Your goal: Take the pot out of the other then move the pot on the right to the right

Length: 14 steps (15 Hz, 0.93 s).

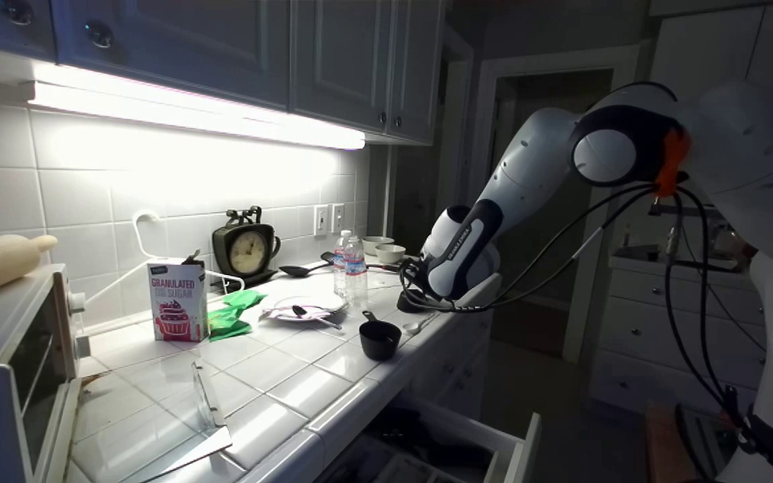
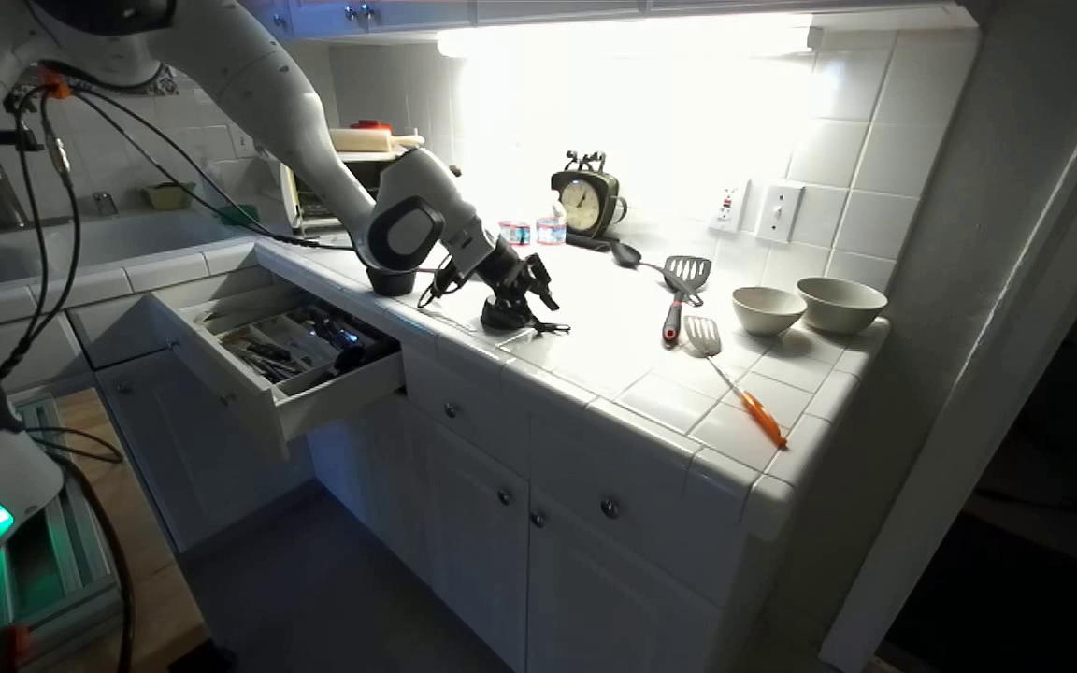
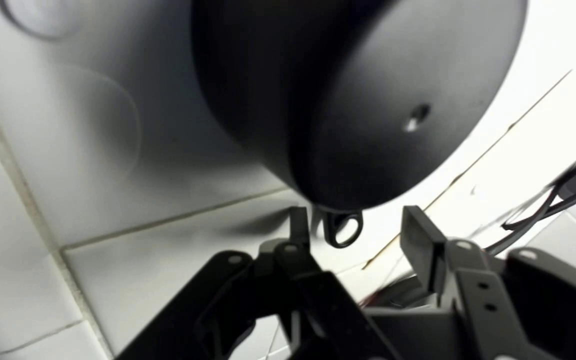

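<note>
A small black pot (image 1: 380, 341) with a short handle stands near the counter's front edge; it shows partly behind the arm in an exterior view (image 2: 393, 282). A second black pot (image 1: 410, 302), apart from it, is partly covered by the arm; it also shows in an exterior view (image 2: 504, 314), its handle low near the counter. In the wrist view this pot (image 3: 403, 140) fills the top, and its ring-ended handle lies between the fingertips. My gripper (image 3: 357, 220) is open, with a gap on both sides of the handle. It is at the second pot in an exterior view (image 2: 540, 292).
A drawer (image 2: 328, 411) stands open below the counter. Water bottles (image 1: 354, 268), a white plate (image 1: 272, 310), a sugar box (image 1: 178, 302) and a clock (image 1: 245, 248) are on the counter. Spatulas (image 2: 744, 397) and bowls (image 2: 768, 313) lie at the far end.
</note>
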Each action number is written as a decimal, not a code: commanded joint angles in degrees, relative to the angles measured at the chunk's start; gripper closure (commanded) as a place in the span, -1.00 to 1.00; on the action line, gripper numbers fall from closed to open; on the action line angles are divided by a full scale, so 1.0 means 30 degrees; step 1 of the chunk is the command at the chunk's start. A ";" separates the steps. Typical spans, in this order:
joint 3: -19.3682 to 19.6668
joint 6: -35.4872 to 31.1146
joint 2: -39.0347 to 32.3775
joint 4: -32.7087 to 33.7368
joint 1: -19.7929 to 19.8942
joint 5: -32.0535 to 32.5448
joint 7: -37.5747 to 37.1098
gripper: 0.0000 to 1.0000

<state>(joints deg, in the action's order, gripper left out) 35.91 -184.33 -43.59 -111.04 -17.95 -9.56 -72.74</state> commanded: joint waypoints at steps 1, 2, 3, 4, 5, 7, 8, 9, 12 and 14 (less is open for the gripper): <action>0.0254 0.0107 0.0162 -0.0396 -0.0512 -0.1261 0.1024 -0.27; 0.0414 0.0646 0.0548 -0.0579 -0.0575 -0.0236 0.0324 -0.64; 0.0524 0.1195 0.0852 -0.0666 -0.0676 -0.0099 0.0532 -0.76; 0.0514 0.1965 0.1200 -0.0696 -0.0759 -0.0818 0.1585 -0.92; 0.0734 0.2893 0.1634 -0.0792 -0.0918 -0.0530 0.1782 -0.98; 0.1185 0.4919 0.2485 -0.0851 -0.1199 0.0251 0.2181 -1.00; 0.1498 0.6042 0.3023 -0.0914 -0.1393 0.0788 0.2373 -1.00; 0.1607 0.7011 0.3521 -0.0855 -0.1415 0.1297 0.2543 -1.00; 0.1654 0.9879 0.5214 -0.0625 -0.1262 0.3449 0.2784 -1.00; 0.0123 1.1855 0.6818 -0.0507 -0.0032 0.4435 0.4182 -1.00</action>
<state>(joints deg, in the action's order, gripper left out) 40.68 -155.89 -30.91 -111.03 -21.26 -0.82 -64.70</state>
